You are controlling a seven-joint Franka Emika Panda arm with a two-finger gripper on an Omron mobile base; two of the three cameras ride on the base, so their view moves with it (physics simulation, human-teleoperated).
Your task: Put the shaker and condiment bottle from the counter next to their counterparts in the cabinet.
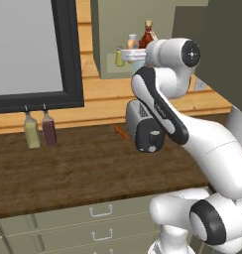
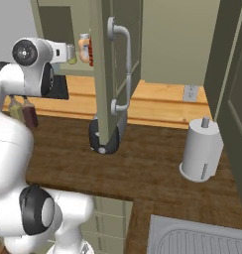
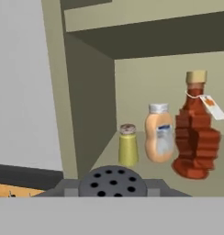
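The end effector [image 3: 113, 190] pinches the shaker [image 3: 113, 182] at the cabinet [image 3: 86, 114] shelf's front edge; the yellow-green shaker [image 3: 128, 146] stands at 12 o'clock, open shelf between.

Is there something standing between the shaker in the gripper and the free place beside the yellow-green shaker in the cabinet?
Nothing visible does. The shaker sits in the gripper before the open cabinet; the shelf in front of the yellow-green shaker looks bare.
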